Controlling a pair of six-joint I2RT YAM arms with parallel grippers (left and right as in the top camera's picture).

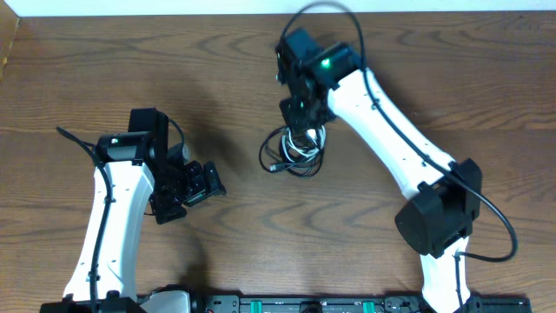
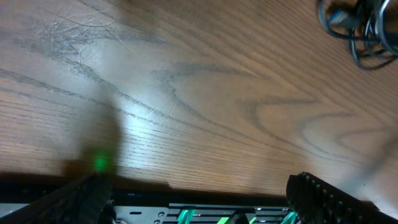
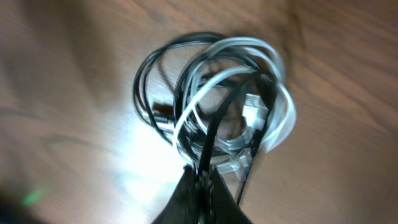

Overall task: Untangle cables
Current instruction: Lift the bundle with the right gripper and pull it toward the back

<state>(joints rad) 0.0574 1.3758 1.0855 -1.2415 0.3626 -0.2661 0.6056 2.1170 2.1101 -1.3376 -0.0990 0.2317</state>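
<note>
Both my grippers are staying above the wooden tabletop [image 1: 452, 61]. My right gripper [image 1: 301, 130] is hanging over the tangle of black and white cables [image 1: 291, 156], which is lying near the middle of the tabletop, a little toward the far edge. Its fingers are pressing together on one black cable [image 3: 214, 134]. My left gripper [image 1: 196, 186] is hovering well apart, toward the left edge, with fingers spread and holding nothing.

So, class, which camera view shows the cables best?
Right wrist: the cables take up the middle of the frame, black and white loops distinct. Overhead shows a small bundle partly under the right arm; left wrist catches only an edge, top right.
</note>
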